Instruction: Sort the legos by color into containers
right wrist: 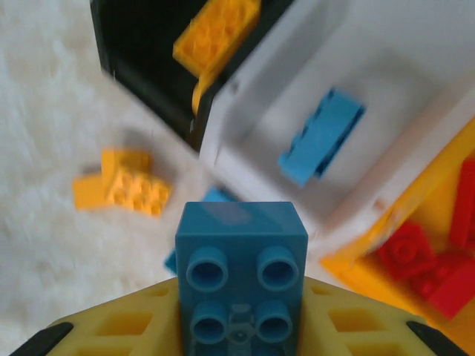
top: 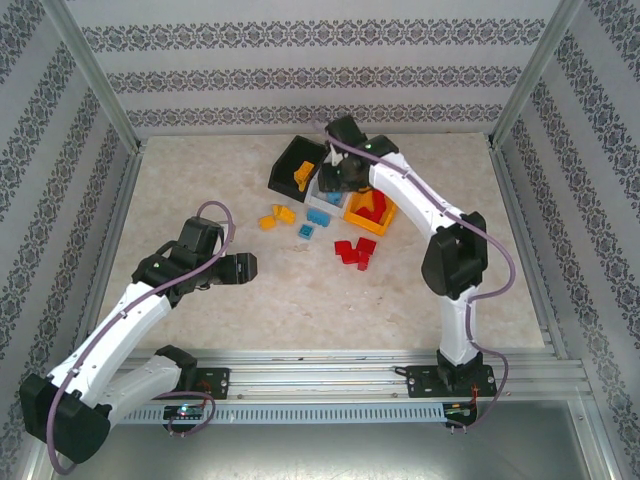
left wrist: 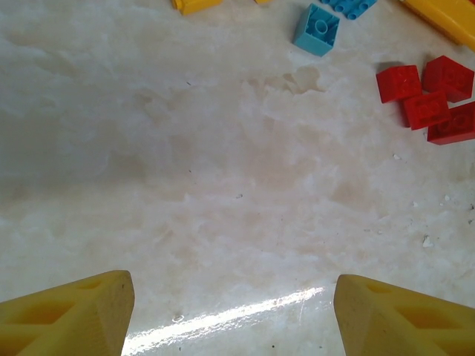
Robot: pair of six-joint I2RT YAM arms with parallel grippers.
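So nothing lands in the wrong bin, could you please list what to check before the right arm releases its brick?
1. Fingers of right gripper clamp the held blue brick: ok.
2. White bin holds a second blue brick: ok.
3. Held blue brick fully above white bin: cannot tell.
4. Left gripper open, well away from white bin: ok.
5. Table sorted: not ok, red bricks lie loose.

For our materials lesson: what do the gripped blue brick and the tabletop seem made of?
Blue brick: probably moulded plastic, smooth, evenly coloured, crisp round studs. Tabletop: glossy, mottled like marble; stone or laminate, unclear which. A bright glare streak shows the gloss.
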